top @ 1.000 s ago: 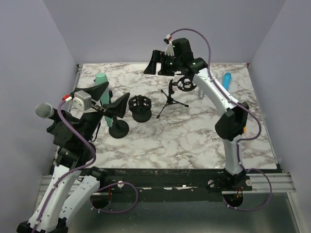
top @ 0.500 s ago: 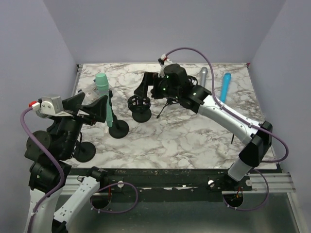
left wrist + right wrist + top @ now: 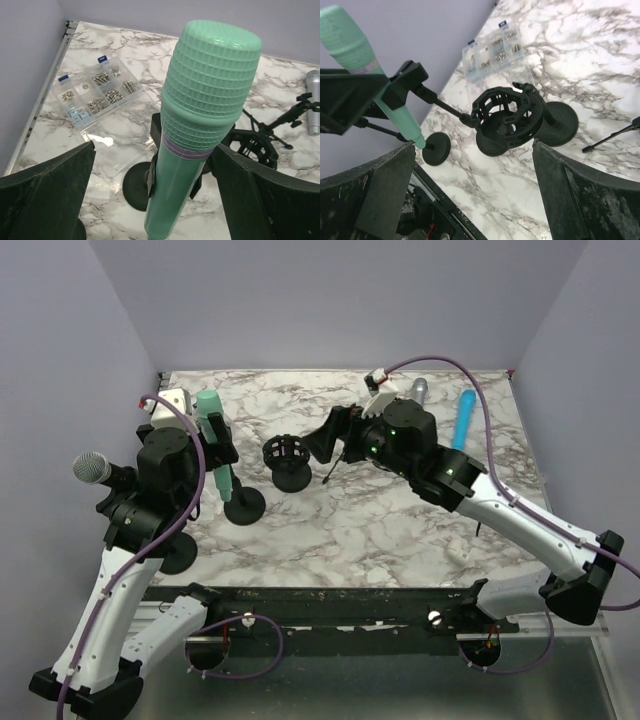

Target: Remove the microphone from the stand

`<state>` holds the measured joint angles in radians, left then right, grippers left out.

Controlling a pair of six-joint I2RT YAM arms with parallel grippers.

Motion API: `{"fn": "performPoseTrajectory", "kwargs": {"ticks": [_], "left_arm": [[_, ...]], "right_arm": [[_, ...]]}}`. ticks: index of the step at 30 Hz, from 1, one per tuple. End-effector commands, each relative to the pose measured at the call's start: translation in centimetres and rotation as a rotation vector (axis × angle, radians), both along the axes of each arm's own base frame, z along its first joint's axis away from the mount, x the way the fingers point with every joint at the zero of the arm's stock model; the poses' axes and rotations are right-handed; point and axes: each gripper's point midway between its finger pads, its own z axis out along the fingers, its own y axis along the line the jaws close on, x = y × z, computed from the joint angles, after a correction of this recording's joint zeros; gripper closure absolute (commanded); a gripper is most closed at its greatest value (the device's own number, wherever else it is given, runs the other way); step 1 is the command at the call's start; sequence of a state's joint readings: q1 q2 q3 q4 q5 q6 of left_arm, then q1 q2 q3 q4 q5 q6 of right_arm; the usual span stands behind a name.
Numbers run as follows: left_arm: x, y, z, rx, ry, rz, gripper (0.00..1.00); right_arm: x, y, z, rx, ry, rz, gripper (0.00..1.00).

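Note:
A green microphone [image 3: 212, 430] stands tilted in a clip on a black stand with a round base [image 3: 243, 505]. In the left wrist view the microphone [image 3: 200, 125] stands in the right part of the gap between my left gripper's fingers. The left gripper [image 3: 218, 445] [image 3: 160, 200] is open, one finger on each side of the body, not touching it. My right gripper [image 3: 332, 438] [image 3: 472, 195] is open and empty, just right of a black shock mount [image 3: 287, 455] [image 3: 507, 117]. The right wrist view shows the green microphone [image 3: 365, 65] at its left.
A black-and-silver microphone [image 3: 92, 468] sits on a second stand at the far left. A silver microphone [image 3: 418, 390] and a blue one [image 3: 465, 415] lie at the back right. A small tripod [image 3: 338, 455] stands behind the right gripper. A clear parts box [image 3: 95, 92] lies back left.
My left arm has swung in and down, bringing its open jaws around the green microphone. My right gripper has shifted right, away from above the shock mount.

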<state>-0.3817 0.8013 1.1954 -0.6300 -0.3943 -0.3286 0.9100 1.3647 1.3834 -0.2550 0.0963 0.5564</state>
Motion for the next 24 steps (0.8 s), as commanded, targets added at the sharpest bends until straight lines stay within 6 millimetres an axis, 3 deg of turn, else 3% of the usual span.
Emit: {"fn": "performPoseTrajectory", "kwargs": {"ticks": [1, 6, 9, 16, 21, 24], "left_arm": [[0.9, 1.7, 1.2, 0.072, -0.049, 0.087, 0.02], [2.3, 1.5, 1.3, 0.142, -0.057, 0.081, 0.13], [2.9, 0.4, 1.2, 0.157, -0.072, 0.015, 0.2], [1.7, -2.1, 1.1, 0.124, -0.111, -0.148, 0.39], [-0.7, -3.6, 1.0, 0.169, -0.177, -0.309, 0.62], [-2.1, -4.4, 0.9, 0.204, -0.191, -0.396, 0.83]], "right_arm": [[0.7, -3.1, 1.7, -0.018, -0.089, -0.114, 0.0], [0.4, -3.9, 2.3, -0.029, -0.101, -0.123, 0.0], [0.3, -3.9, 2.3, -0.033, -0.098, -0.115, 0.0], [0.1, -3.7, 2.1, -0.051, -0.097, -0.097, 0.0], [-0.8, -1.9, 1.0, -0.083, -0.111, 0.031, 0.0], [-1.3, -0.5, 0.4, -0.092, -0.107, 0.108, 0.0]]}}
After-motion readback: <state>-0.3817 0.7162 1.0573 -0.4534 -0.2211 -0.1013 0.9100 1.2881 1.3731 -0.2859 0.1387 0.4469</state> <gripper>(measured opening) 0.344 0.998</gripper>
